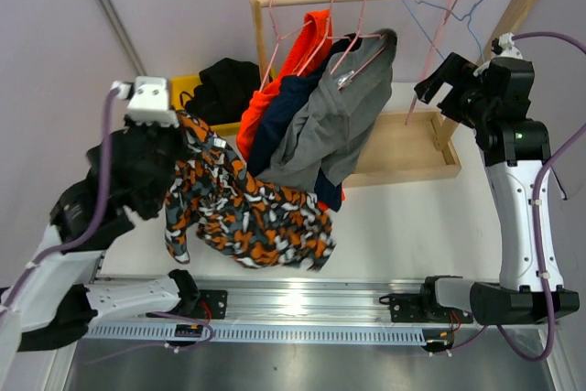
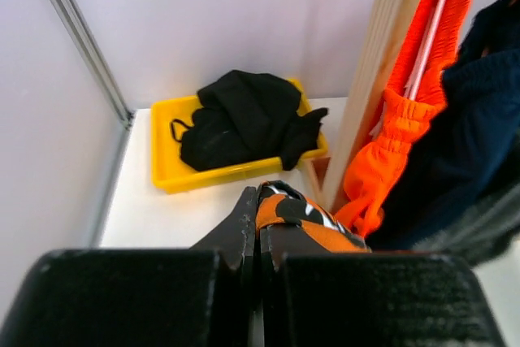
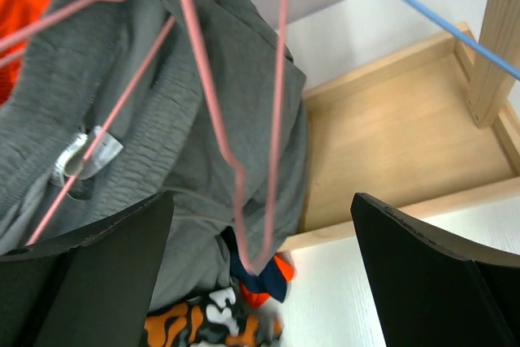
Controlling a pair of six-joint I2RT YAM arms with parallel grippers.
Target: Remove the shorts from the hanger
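Orange-patterned shorts [image 1: 247, 212] clamped in left tool [image 2: 260, 210], draping rightward.

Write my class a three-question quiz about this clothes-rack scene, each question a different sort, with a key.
1. True or false: the black shorts lie in the yellow tray.
2. What is the left gripper clamped on? A the black shorts; B the patterned shorts; C the yellow tray.
3. Fill in: the right gripper has its jaws ____.
Key: 1 true; 2 B; 3 open.
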